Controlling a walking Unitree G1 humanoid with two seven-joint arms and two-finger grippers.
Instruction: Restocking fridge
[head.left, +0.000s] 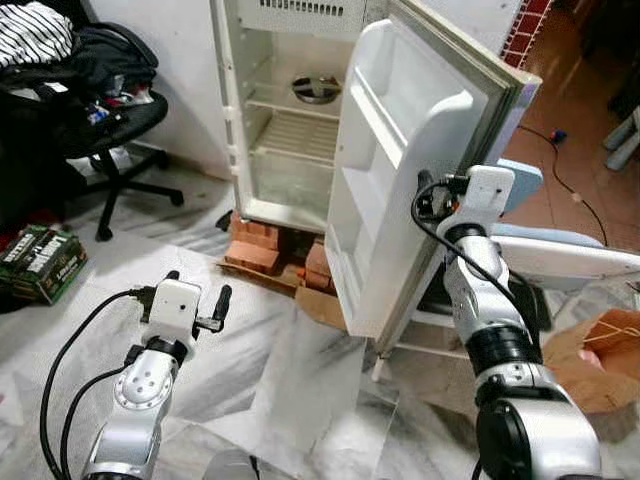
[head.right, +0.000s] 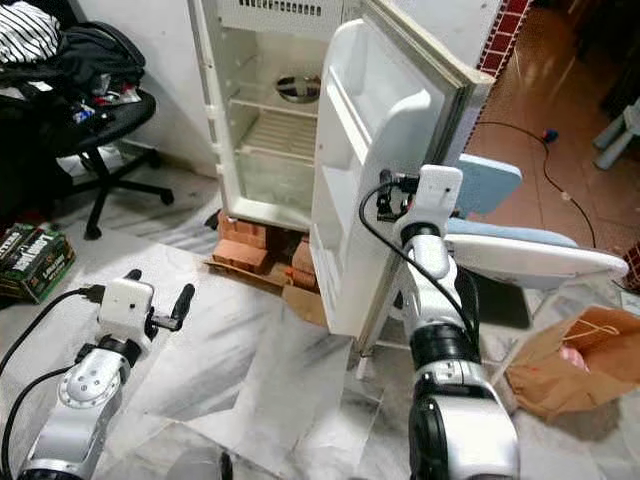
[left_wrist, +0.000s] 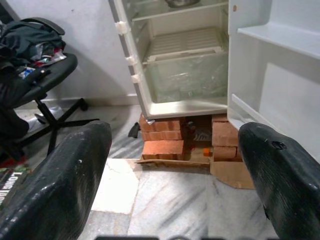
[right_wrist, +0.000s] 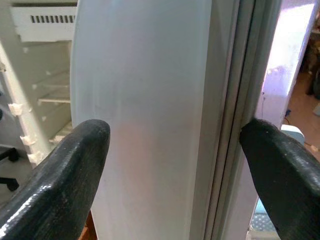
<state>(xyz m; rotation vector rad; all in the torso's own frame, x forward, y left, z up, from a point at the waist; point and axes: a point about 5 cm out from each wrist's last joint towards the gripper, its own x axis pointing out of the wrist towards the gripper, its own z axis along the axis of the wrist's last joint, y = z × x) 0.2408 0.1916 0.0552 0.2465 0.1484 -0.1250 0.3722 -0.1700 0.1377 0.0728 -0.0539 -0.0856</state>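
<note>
From the left eye view we see the fridge (head.left: 290, 110) standing open on a stack of bricks (head.left: 262, 245), its cabinet bare except for a metal bowl (head.left: 316, 89) on an upper shelf; the door (head.left: 400, 170) swings out toward us with empty door racks. Our right gripper (head.left: 430, 200) is raised against the door's edge, and our left gripper (head.left: 195, 295) hangs low over the marble floor (head.left: 270, 370), jaws spread wide. An office chair (head.left: 110, 130) piled with clothes stands at the left, green boxes (head.left: 40, 262) lie on the floor beside it, and a brown paper bag (head.left: 600, 360) sits at the right. The right eye view shows more of the blue-and-white chair (head.right: 520, 240) behind the door. In the left wrist view, between the wide-apart fingers (left_wrist: 60, 185), we make out the clear crisper drawer (left_wrist: 187, 80), which looks empty, and cardboard (left_wrist: 235, 172) by the bricks. In the right wrist view the jaws are wide open, straddling the door's edge without gripping it.
</note>
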